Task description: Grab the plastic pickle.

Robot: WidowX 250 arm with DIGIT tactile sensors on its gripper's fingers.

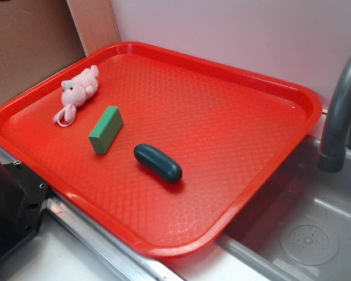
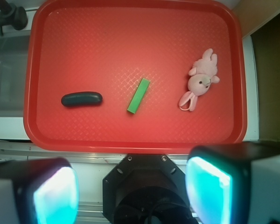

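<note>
Although the wrist view shows every object plainly, none of them carries readable writing or a brand mark. Nearest the wrist camera, the gripper (image 2: 133, 189) stands spread wide, its two fingers (image 2: 209, 190) with pale teal pads at the lower corners and nothing between them. It hangs off the near edge of the red tray (image 2: 130, 143), above a metal rail and pale counter.

On the tray, the plastic pickle (image 2: 81, 99) lies flat, a glossy dark teal capsule, ahead of the jaws and offset toward the left finger in the wrist view, well apart from both. In the exterior view the plastic pickle (image 1: 158, 163) sits toward the tray's (image 1: 164, 249) front middle. Near it lies a green block (image 2: 138, 95), seen in the exterior view (image 1: 106, 129) just beyond the pickle, apart from it. Farther on rests a pink plush bunny (image 1: 78, 91), at the right in the wrist view (image 2: 200, 79). Beyond the tray's side stand a grey faucet (image 1: 339, 111) and sink (image 1: 316, 234).
</note>
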